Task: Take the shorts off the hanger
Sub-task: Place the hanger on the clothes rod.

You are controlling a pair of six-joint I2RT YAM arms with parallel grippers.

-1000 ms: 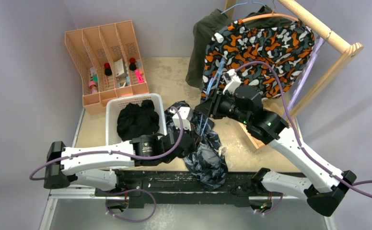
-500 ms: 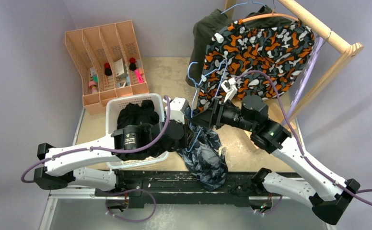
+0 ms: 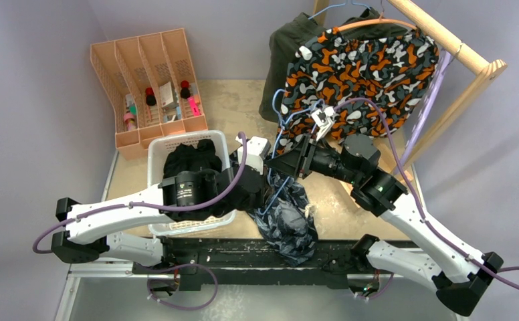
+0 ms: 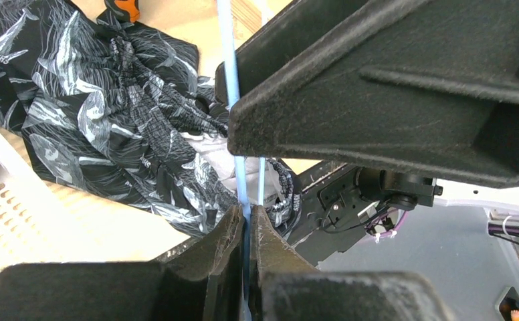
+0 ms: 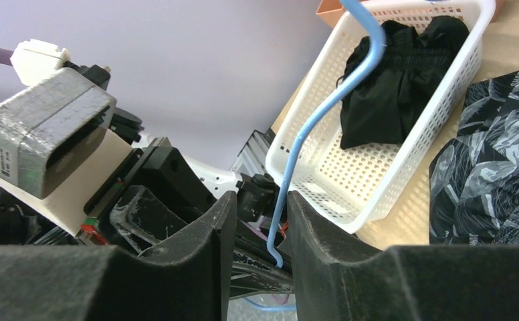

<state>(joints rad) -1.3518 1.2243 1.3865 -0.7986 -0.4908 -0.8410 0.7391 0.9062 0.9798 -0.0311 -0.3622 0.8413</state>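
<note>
A blue wire hanger (image 4: 234,87) is bare, and my left gripper (image 4: 247,217) is shut on its wire well above the table (image 3: 237,107). The same hanger (image 5: 324,114) passes between the open jaws of my right gripper (image 5: 260,224) without being pinched. From above, the left gripper (image 3: 265,195) and right gripper (image 3: 285,160) sit close together over the dark blue-grey camouflage shorts (image 3: 289,224), which lie crumpled at the table's near edge. Black shorts (image 3: 190,167) lie in the white basket (image 3: 155,155). Orange camouflage shorts (image 3: 364,67) and olive green shorts (image 3: 282,50) hang on the rack.
A wooden clothes rack (image 3: 474,63) stands at the back right with hangers on its rail. A peach desk organiser (image 3: 146,87) holding small items stands at the back left. The basket (image 5: 404,167) lies just left of the grippers.
My left gripper has risen a little with the blue hanger in it. My right gripper is still partly open, its jaws apart around the wire. The dark camouflage shorts stayed on the table.
</note>
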